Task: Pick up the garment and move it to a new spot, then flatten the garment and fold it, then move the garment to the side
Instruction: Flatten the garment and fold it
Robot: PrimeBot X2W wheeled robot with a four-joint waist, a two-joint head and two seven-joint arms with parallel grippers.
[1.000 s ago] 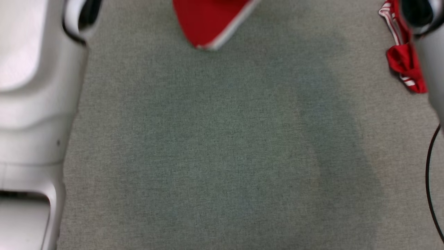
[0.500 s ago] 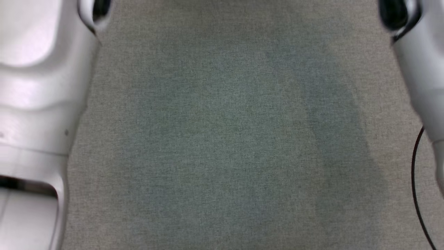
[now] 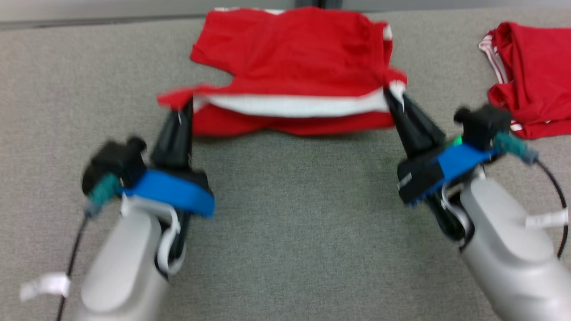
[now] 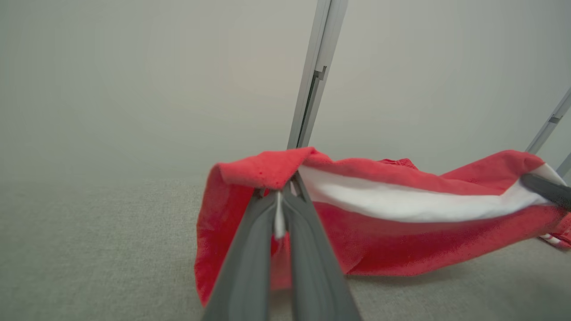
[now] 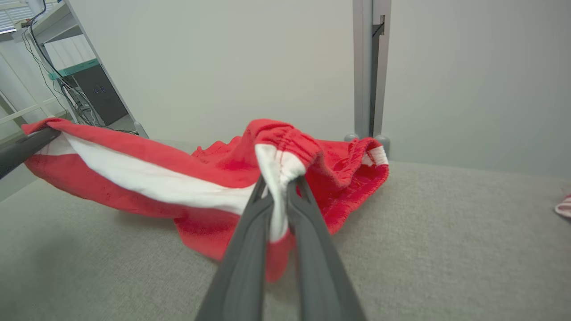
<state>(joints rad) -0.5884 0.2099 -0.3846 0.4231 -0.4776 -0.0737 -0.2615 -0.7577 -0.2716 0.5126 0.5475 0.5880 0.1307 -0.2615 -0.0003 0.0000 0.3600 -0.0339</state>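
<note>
The garment (image 3: 290, 67) is a pair of red shorts with a white stripe, lying across the far middle of the grey table. Its near edge is lifted off the cloth and stretched between my two grippers. My left gripper (image 3: 185, 104) is shut on the garment's left corner (image 4: 263, 171). At the other end, my right gripper (image 3: 392, 96) is shut on the gathered right corner (image 5: 279, 158). Seen from each wrist, the white stripe (image 4: 401, 203) runs taut between the corners, and the red fabric (image 5: 209, 232) sags below it toward the table.
A second red garment with white stripes (image 3: 526, 96) lies bunched at the far right of the table (image 3: 294, 214). A pale wall with metal posts (image 5: 370, 67) stands just behind the table's far edge. Black cables trail from both wrists.
The head camera has swung up: earlier it showed pale forearms over bare grey cloth with red fabric at the top edge, now it shows both grippers holding the garment's near edge.
</note>
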